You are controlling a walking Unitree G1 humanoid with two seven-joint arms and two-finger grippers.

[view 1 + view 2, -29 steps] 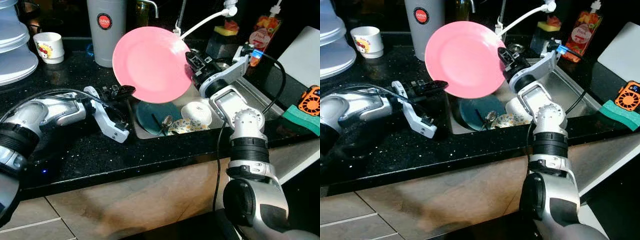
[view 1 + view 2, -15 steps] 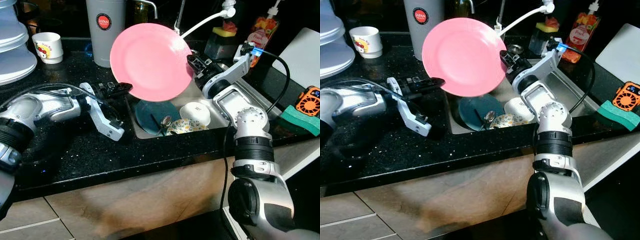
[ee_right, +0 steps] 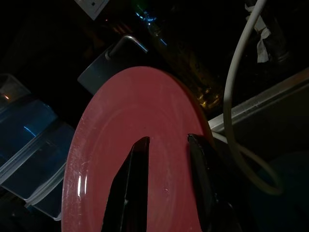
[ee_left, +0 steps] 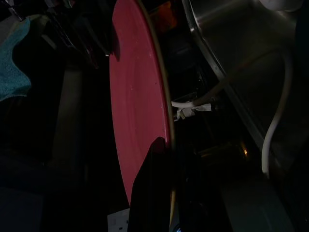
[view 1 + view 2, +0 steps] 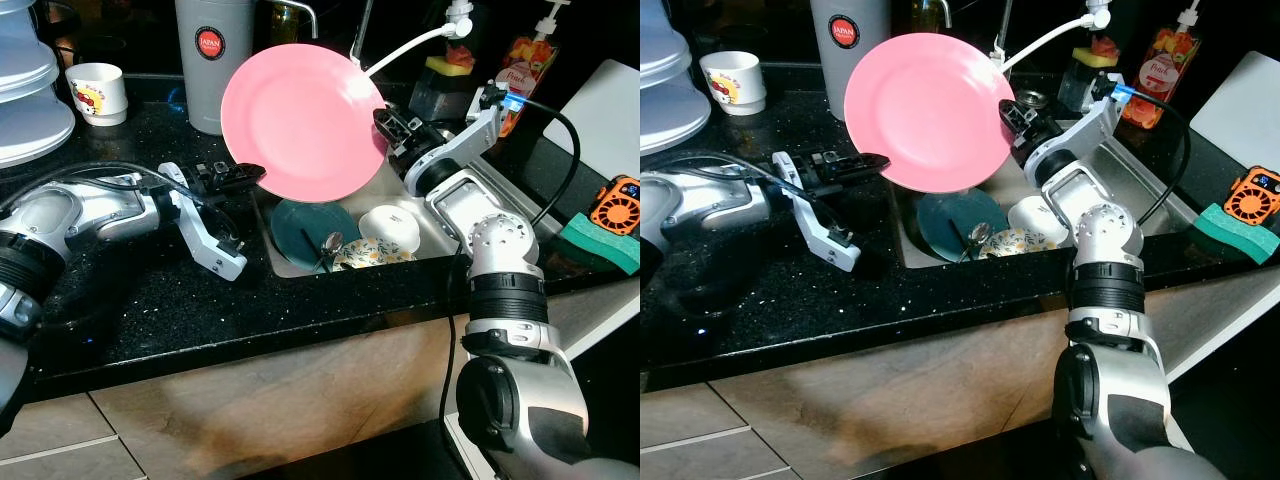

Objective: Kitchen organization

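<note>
Left eye view: pink plate (image 5: 303, 122) held upright above the sink (image 5: 500, 185), between two grippers.

Clamped at its right rim by the right gripper (image 5: 385, 125), jaws closed on the plate edge, probably to keep it clear of the dishes (image 5: 375, 240) below. Met at the lower left rim by the left gripper (image 5: 245, 176), jaws around the edge, grip not certain; apparently a handover toward the black bench (image 5: 150, 300).

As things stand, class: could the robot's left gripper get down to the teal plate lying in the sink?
Probably not directly. The pink plate, gripped at its right edge by the right gripper, hangs above the teal plate, and the left gripper sits at the pink plate's lower left rim, so that plate blocks the way.
</note>
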